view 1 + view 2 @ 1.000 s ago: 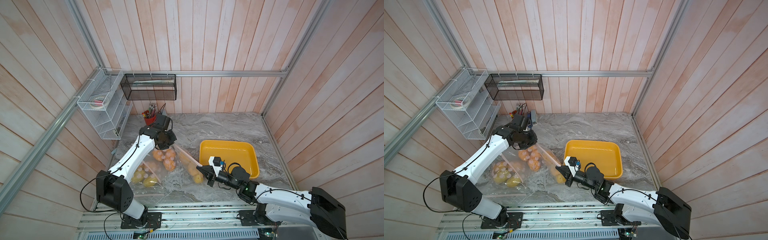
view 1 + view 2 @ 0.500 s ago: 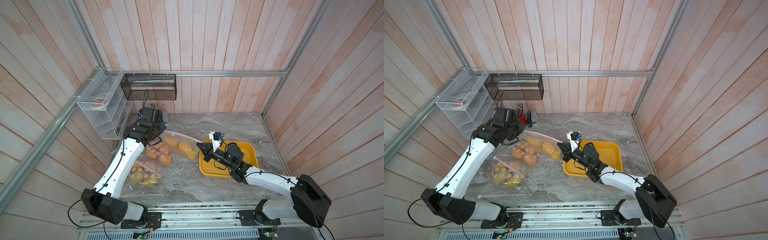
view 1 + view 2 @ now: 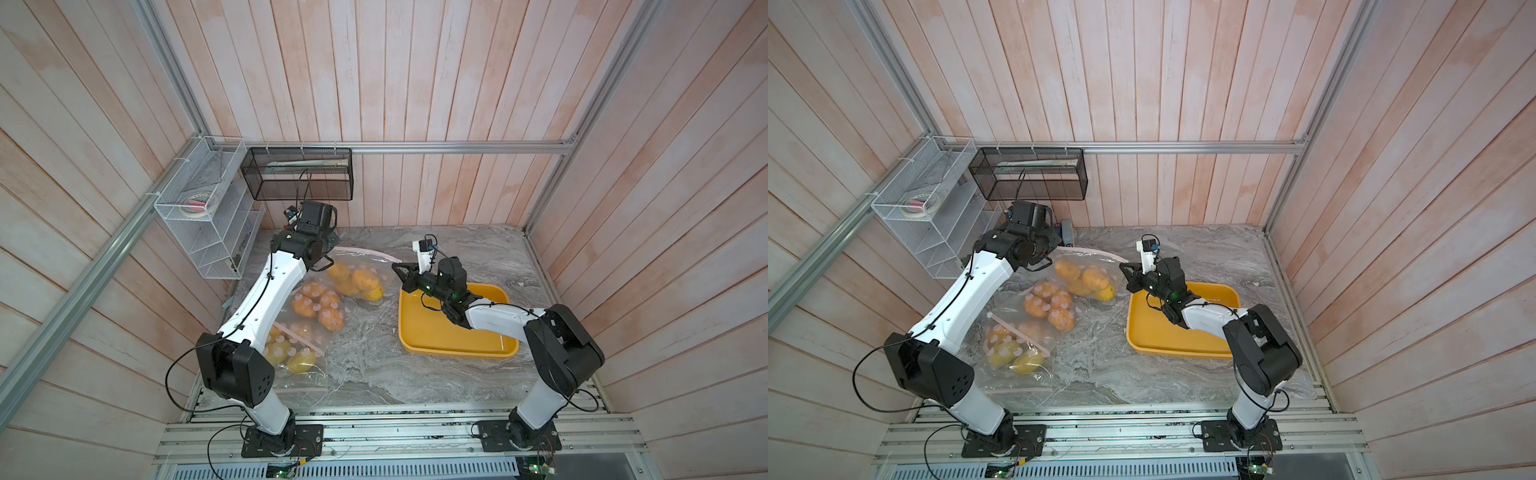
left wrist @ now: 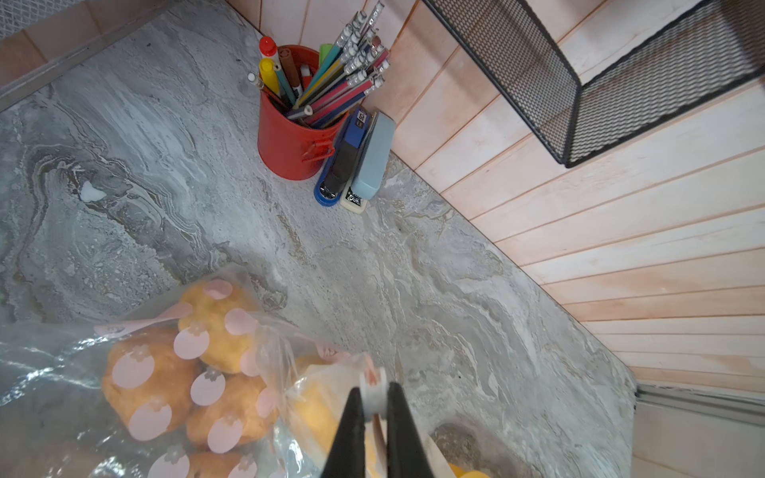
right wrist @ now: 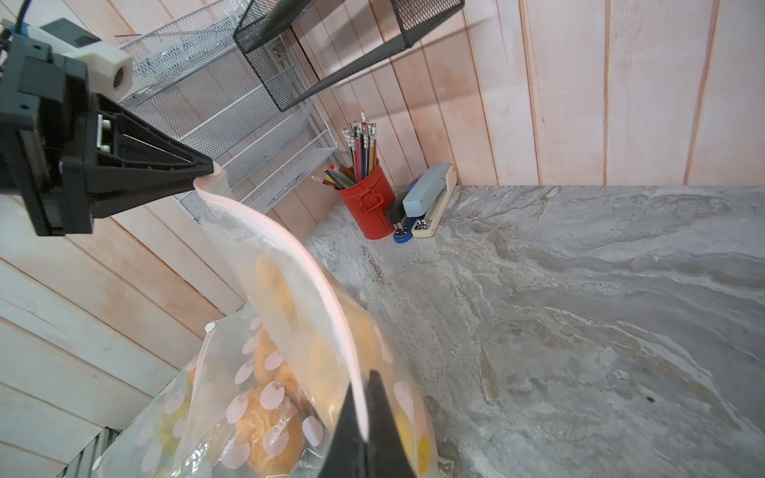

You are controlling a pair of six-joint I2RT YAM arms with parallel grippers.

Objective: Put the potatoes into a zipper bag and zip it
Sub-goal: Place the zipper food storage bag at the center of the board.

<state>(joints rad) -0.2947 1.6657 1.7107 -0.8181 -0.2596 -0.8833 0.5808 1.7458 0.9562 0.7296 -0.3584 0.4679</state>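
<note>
Lifted bag point(image 5: 269, 256) stretched between both jaws

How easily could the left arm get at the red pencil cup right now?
Probably not yet: the cup stands close with bare table between, but the left arm's jaws are pinched on the bag's zip strip and would have to let go first.

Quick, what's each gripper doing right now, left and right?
Left gripper: closed, pinching the zipper bag at one end of its zip strip.
Right gripper: closed on the same strip, farther along.
</note>
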